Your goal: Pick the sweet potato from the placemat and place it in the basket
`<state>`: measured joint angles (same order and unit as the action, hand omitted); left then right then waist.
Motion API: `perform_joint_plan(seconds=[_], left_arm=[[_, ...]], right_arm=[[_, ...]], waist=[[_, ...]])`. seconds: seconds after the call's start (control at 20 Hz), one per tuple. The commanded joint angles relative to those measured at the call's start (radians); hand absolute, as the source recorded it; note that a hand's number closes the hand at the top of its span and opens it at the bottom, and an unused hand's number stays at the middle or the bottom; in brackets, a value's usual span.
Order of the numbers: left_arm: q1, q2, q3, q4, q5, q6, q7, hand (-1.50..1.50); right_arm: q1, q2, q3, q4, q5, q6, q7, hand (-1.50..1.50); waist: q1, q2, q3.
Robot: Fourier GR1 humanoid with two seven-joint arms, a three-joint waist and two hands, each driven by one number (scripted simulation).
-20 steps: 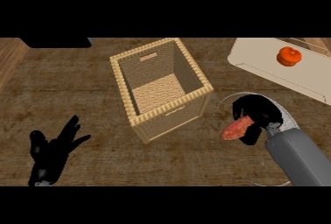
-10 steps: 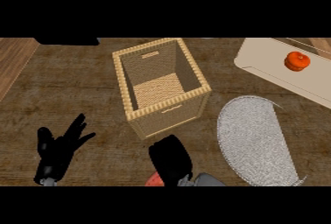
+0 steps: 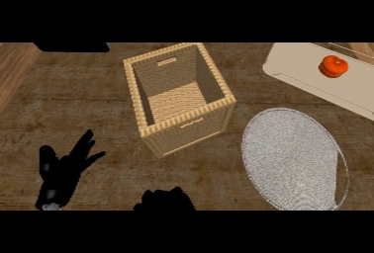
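Woven straw made up the tall rectangular basket [image 3: 179, 99], which stood near the middle of the dark wooden surface [image 3: 87, 108], and from my remote seat I could read no brand, label or writing on it or anywhere else. A slot handle showed in its far wall, and its pale floor was bare as far as I could see down into it.

To the right of the basket lay the grey oval placemat [image 3: 294, 158], with nothing on it that I could make out; its lower edge ran to the bottom of the view. I could not find the sweet potato in the head view at all, neither on the mat nor in the basket.

My left hand [image 3: 66, 170] showed at the lower left, black, fingers spread and straight, holding nothing. Only the top of my right hand [image 3: 165, 200] rose above the bottom edge, between the left hand and the mat, just below the basket. It was a black shape cut off by the frame, and I could not tell how its fingers stood or whether they held anything.

At the upper right sat a cream rectangular tray [image 3: 306, 74], partly cut off by the right edge, carrying a small round orange fruit [image 3: 333, 66] whose kind I could not settle. A black shape [image 3: 71, 47] lay at the top left, too cropped to identify.
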<state>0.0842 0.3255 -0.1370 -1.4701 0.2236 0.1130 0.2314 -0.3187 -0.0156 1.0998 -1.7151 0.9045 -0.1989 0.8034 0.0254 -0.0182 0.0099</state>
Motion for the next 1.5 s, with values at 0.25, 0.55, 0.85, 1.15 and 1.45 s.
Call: perform_joint_plan(seconds=[0.25,0.55,0.85,1.15,1.45], left_arm=[[0.031,0.003,-0.011,0.032,-0.013,0.010,0.050,0.00],[0.076,0.004,-0.011,0.063,-0.014,-0.011,0.010,0.00],[0.077,0.008,-0.012,0.045,-0.018,-0.013,0.016,0.00],[0.050,-0.016,-0.025,0.034,-0.041,0.013,0.025,0.00],[0.037,0.005,0.007,0.041,-0.005,-0.026,0.055,0.00]], right_arm=[[-0.165,0.014,-0.006,-0.276,0.043,-0.185,0.287,1.50],[-0.337,0.015,-0.153,-0.349,0.062,-0.104,0.478,1.50],[-0.538,0.015,-0.344,-0.282,-0.044,-0.041,0.554,1.50],[-0.730,0.015,-0.505,-0.118,-0.153,0.027,0.562,1.50],[-0.819,0.015,-0.580,0.037,-0.225,0.027,0.482,1.50]], waist=[[-0.016,0.003,-0.012],[-0.020,0.002,-0.016],[-0.001,0.009,-0.016],[-0.002,0.014,-0.014],[-0.009,0.017,-0.012]])
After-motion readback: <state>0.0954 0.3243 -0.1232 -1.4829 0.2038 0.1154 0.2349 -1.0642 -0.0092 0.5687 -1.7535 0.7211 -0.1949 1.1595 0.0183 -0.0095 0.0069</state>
